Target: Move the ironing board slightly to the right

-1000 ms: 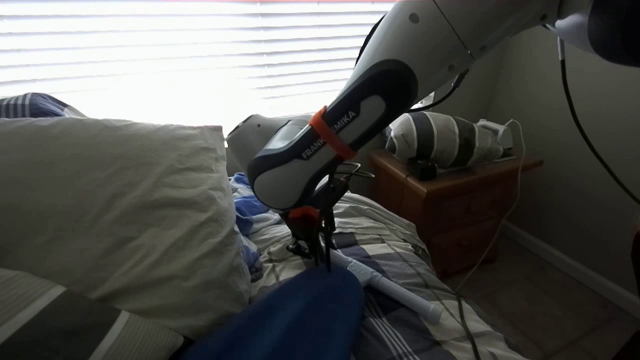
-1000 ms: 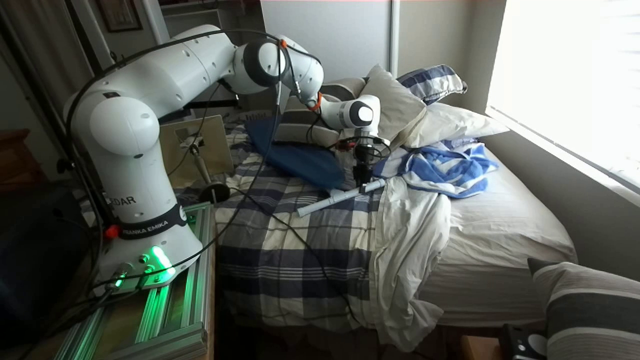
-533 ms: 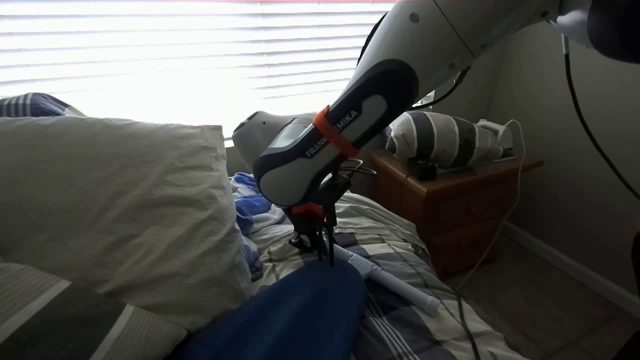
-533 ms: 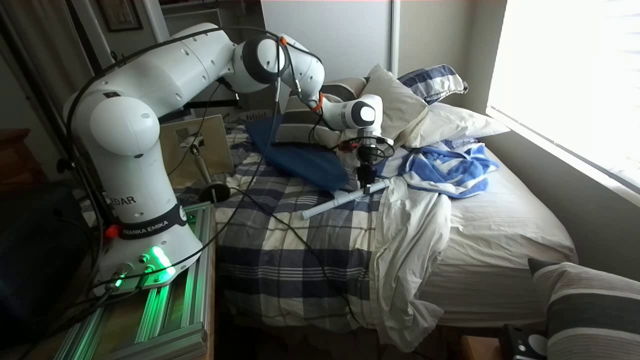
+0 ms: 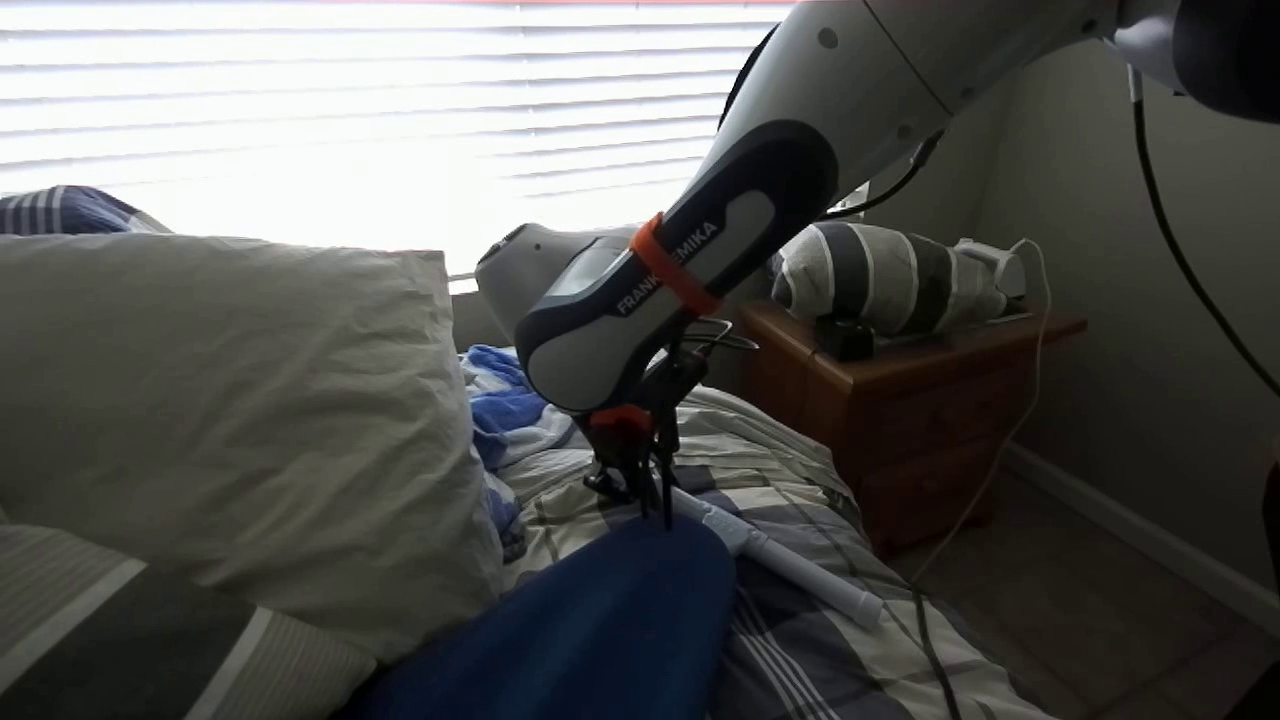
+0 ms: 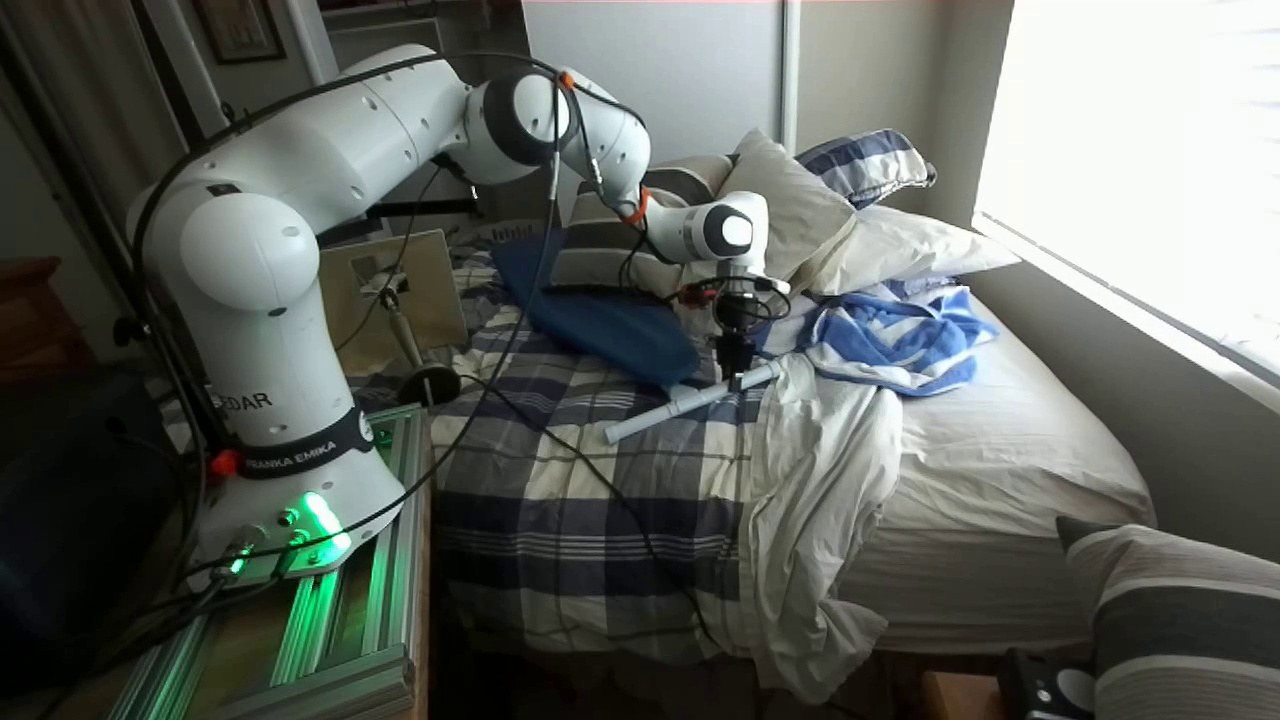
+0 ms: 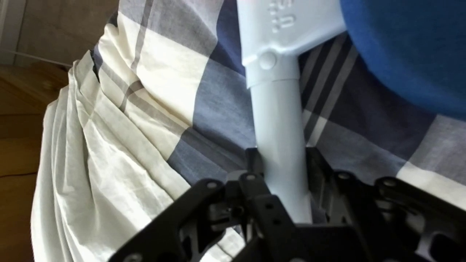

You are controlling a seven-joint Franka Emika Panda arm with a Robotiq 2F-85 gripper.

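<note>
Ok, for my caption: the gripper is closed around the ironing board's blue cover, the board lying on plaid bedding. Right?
Not the blue cover: the wrist view shows the gripper closed around the white tubular leg. The board does lie on plaid bedding.

Daylight blazes through the window (image 6: 1150, 170), and we lose most of it to white glare in both exterior views! The nightstand (image 5: 930, 430) sits in gloom, green light (image 6: 323, 515) glows at the arm's base (image 6: 262, 497), and our wrist view catches the gripper (image 7: 284, 158) slightly blurred.
</note>
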